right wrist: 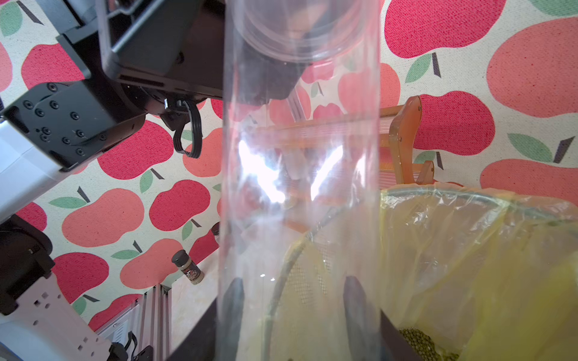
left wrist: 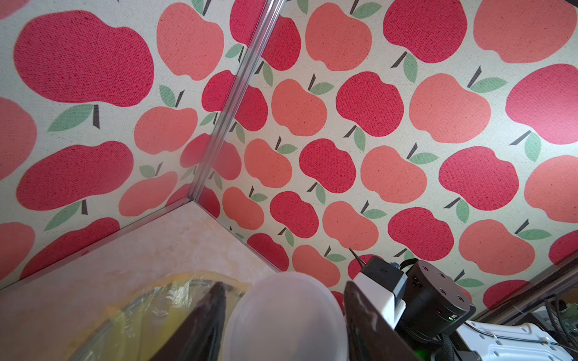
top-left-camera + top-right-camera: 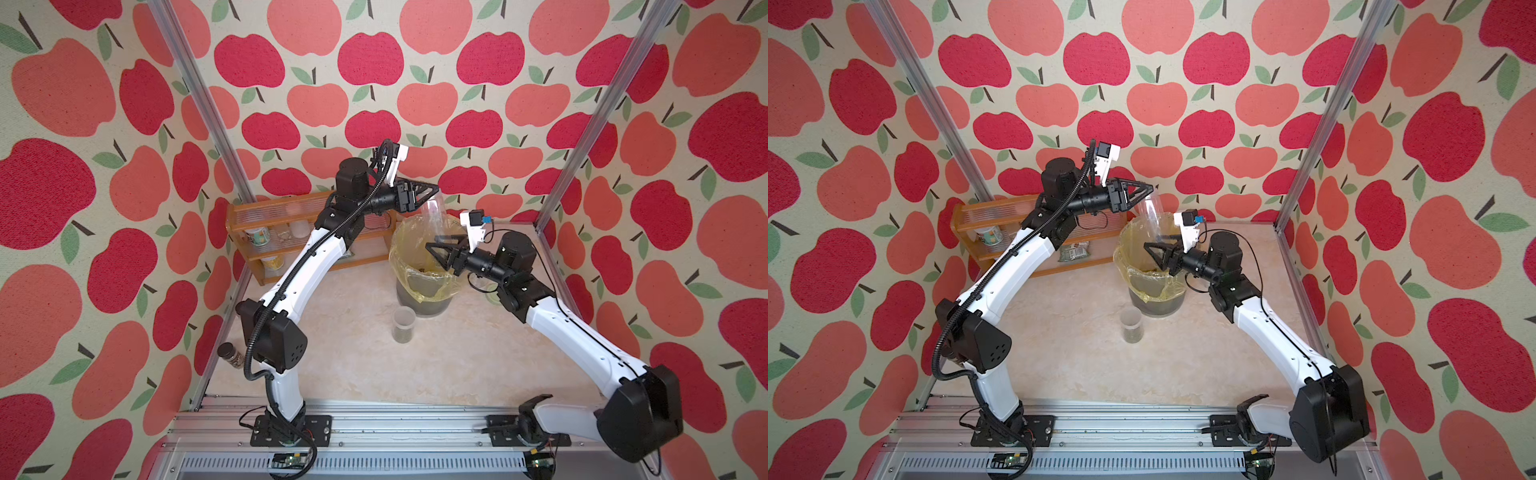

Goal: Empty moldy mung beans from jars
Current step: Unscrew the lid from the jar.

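while the right gripper point(image 3: 432, 242) is clamped round its lower part, the tall clear cylindrical jar point(image 3: 435, 214) hangs over the bin. long axis is steep, near vertical with a slight lean: frosted white end point(image 2: 284, 315) up toward the back wall, other end down inside the bag mouth. can't tell which end is the open one. jar body looks empty, you see straight through it in the right wrist view. left gripper point(image 3: 434, 192) is at the top end, fingers point(image 2: 206, 322) either side of the frosted end and close against it; can't tell if it's actually gripping.

surface: pale beige marbled tabletop point(image 3: 353, 353), boxed in by aluminium frame posts point(image 3: 195, 91) and fabric walls printed with red and coral apples point(image 3: 374, 62).

containers: dark mesh waste bin lined with a translucent yellow bag point(image 3: 397, 259) stands toward the back of the table; a heap of small dark olive-green mung beans point(image 1: 419, 340) lies in the bag. shorter clear jar with frosted lid point(image 3: 404, 324) stands upright on the table just in front of the bin, lid on, layer of dark beans in the bottom. orange-brown wooden two-tier rack point(image 3: 266, 203) against the back wall, left of the bin, holds printed cans point(image 3: 257, 237). small brown jar with a dark lid point(image 3: 230, 355) stands by the left wall, well apart from the rest.
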Motion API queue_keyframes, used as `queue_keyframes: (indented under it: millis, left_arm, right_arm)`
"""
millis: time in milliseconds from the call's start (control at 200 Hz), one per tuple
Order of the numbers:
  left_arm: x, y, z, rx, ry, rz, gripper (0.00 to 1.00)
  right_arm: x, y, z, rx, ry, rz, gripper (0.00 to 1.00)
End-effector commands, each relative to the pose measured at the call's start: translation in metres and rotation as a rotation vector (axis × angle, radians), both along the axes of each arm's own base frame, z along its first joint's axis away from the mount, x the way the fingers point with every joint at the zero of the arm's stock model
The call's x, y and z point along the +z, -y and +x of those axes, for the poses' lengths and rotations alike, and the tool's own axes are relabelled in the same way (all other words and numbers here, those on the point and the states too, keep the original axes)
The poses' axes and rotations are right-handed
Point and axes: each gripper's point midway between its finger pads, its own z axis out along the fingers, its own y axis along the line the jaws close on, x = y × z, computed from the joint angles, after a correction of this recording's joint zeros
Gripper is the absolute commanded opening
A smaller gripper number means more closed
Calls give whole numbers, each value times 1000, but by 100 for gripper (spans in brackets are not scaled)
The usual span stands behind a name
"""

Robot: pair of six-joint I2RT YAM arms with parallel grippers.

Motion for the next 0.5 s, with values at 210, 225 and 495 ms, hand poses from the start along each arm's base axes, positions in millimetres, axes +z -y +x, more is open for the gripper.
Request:
queue_keyframes:
  millis: [210,225,495]
  left_arm:
    - [-3,10,3,-45,-59,9,57]
    - [-4,10,3,-46,-62,10,57]
    - [-10,14,4,-59,-84,23,59]
  right_arm:
    - [9,2,2,-17,49,20,35]
    - [9,2,3,-17,49,21,35]
    - [11,5,4,-31,56,25,35]
